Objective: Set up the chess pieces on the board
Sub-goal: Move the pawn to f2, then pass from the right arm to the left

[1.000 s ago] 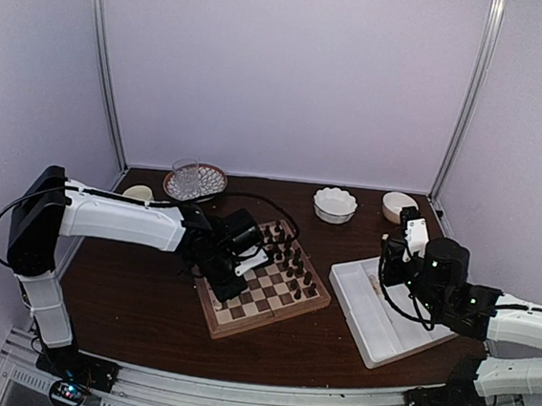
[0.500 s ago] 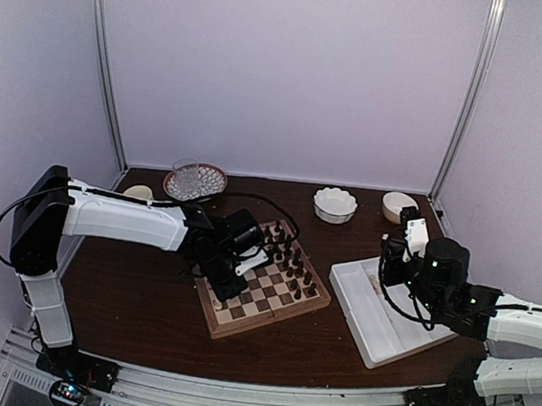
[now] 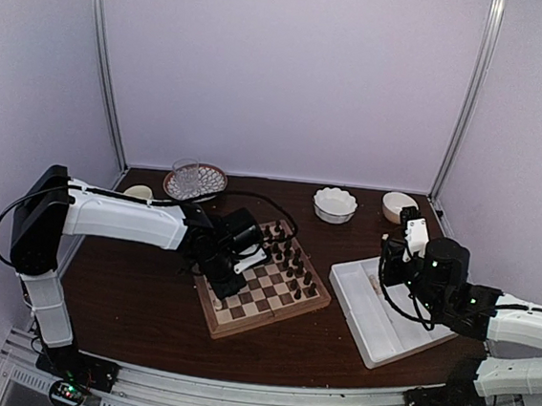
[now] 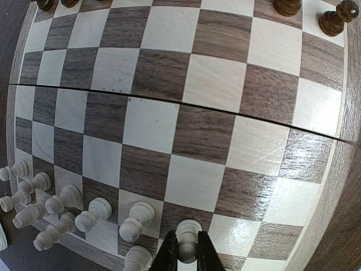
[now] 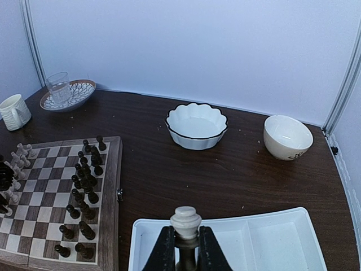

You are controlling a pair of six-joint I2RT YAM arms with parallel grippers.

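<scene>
The board [image 3: 276,299] lies mid-table, with dark pieces [image 3: 291,260] along its far right side. My left gripper [image 3: 229,278] hovers over the board's left edge. In the left wrist view it [image 4: 188,257] is shut on a cream pawn [image 4: 189,230] standing on a dark square, beside a row of other cream pieces [image 4: 93,212]. The board [image 4: 203,130] fills that view. My right gripper [image 3: 390,261] sits over the white tray. In the right wrist view it [image 5: 186,240] is shut on a cream piece [image 5: 186,219], held upright above the tray.
The white tray [image 3: 375,319] lies right of the board and also shows in the right wrist view [image 5: 271,237]. A scalloped bowl [image 3: 334,204], a round bowl [image 3: 397,206], a mug [image 3: 138,192] and a patterned plate holding a glass [image 3: 194,181] line the back.
My left gripper has shifted very slightly over the board's left edge. The right arm has not moved.
</scene>
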